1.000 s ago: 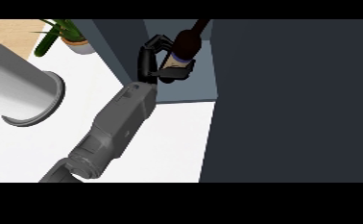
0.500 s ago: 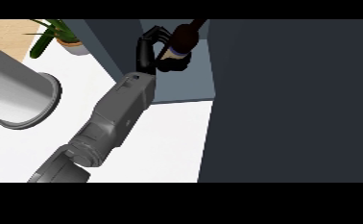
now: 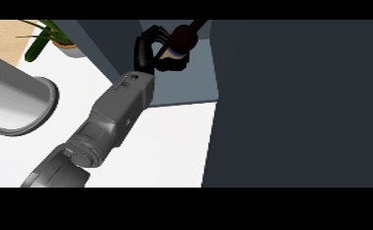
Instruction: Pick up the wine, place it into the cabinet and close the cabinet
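The wine bottle [image 3: 183,38] is at 12 o'clock in the view, tilted with its neck toward 1 o'clock, above the grey-blue cabinet shelf [image 3: 182,88]. The left hand [image 3: 148,52] curls its fingers round the bottle's body from the 9 o'clock side. A dark cabinet door [image 3: 291,100] fills the 3 o'clock side. On the white counter [image 3: 164,150], a potted plant [image 3: 50,39] stands at 10 o'clock and a silvery round vessel [image 3: 22,105] at 9 o'clock.

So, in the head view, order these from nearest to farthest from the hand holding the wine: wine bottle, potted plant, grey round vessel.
1. Wine bottle, inside the hand's curled fingers.
2. Potted plant, at the upper left.
3. Grey round vessel, at the left edge, lower down.
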Robot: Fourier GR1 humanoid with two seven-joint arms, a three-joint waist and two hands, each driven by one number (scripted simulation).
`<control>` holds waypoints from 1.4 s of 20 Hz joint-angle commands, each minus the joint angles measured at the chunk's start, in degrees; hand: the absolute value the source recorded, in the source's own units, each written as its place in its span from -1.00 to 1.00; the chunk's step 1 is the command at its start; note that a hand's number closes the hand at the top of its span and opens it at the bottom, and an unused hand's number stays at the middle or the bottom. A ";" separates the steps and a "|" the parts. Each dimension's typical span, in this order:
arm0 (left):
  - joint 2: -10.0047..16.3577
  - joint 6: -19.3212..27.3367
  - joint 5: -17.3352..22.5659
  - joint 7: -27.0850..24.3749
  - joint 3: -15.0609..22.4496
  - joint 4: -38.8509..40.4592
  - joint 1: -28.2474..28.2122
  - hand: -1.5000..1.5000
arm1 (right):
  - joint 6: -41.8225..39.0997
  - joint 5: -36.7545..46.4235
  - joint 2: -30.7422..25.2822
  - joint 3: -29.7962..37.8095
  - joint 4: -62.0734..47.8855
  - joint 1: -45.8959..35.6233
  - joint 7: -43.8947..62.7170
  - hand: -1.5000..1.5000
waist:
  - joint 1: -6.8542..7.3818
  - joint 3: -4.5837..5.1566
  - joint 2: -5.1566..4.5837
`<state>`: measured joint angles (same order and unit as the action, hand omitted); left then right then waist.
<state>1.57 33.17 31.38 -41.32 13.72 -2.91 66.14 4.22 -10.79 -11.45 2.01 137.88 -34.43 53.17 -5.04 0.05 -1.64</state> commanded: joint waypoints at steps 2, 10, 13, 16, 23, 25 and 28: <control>-0.28 1.51 -0.03 1.59 -0.50 2.34 -0.59 1.00 | -0.69 -3.33 -0.16 -0.04 2.12 0.09 1.44 -1.00 | -0.69 0.03 -0.41; -1.52 -9.29 5.75 -0.02 -6.54 -1.44 -4.98 1.00 | 0.62 -1.35 0.75 -0.22 0.46 -2.23 0.56 -1.00 | -0.86 0.17 -0.76; -1.55 -10.83 6.66 1.43 -7.57 -1.49 -4.47 1.00 | 0.02 -1.47 1.26 -0.52 0.85 0.11 -0.26 -1.00 | -0.72 0.08 -0.59; -1.56 -14.31 7.52 0.76 -7.99 -1.87 -7.33 1.00 | -0.82 -2.58 0.68 -0.18 -0.18 -0.89 -0.04 -1.00 | -1.47 0.12 -0.71; -1.57 -14.86 9.58 -2.58 -7.68 -3.12 -12.23 1.00 | -0.37 -3.56 1.92 -0.80 0.73 -1.24 -0.06 -1.00 | -4.12 0.16 -0.46; -1.57 -15.95 9.80 -0.92 -7.20 -2.99 -11.94 1.00 | -0.76 -2.29 2.57 -1.96 -0.32 -0.57 -1.54 -1.00 | -3.41 0.16 -0.50; -1.57 -17.71 10.25 -1.38 -5.76 -3.61 -14.90 1.00 | -0.77 -3.32 2.02 -1.43 0.03 -1.06 -0.09 -1.00 | -4.33 0.20 -0.23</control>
<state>0.01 16.97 40.86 -42.81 6.89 -5.86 53.44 3.60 -12.14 -9.38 0.32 137.23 -35.41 52.33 -8.76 0.22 -2.06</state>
